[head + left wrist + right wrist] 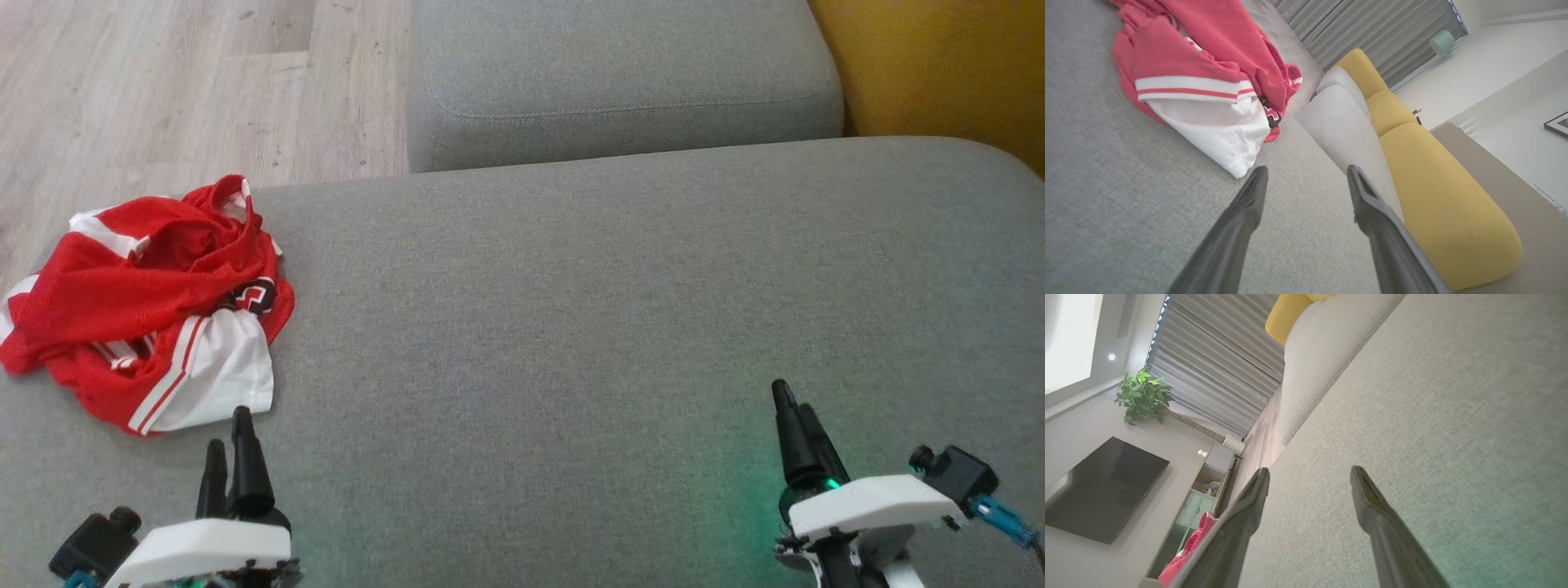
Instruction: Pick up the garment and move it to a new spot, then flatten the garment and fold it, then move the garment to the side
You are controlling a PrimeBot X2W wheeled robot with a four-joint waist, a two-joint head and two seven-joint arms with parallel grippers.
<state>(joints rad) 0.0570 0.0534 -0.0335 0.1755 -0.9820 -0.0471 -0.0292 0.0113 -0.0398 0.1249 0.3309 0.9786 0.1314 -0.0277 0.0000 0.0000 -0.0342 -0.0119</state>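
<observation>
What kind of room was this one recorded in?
Most likely a home living room: a grey sofa, a wall-mounted television and a potted plant beside pleated curtains.

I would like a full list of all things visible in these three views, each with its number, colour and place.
seat: one, grey, wide surface before the robot
garment: one, red and white, crumpled on the seat's left part
cushion: one, grey, behind the seat
yellow cushions: at least two, yellow, beside the grey cushion
floor: one, pale wood, far left
curtains: one set, grey, far wall
plant: one, green, by the curtains
screen: one, black, on the wall
cabinet: one, pale green, near the screen
left gripper: one, dark fingers, open, near the garment
right gripper: one, dark fingers, open, over bare seat
</observation>
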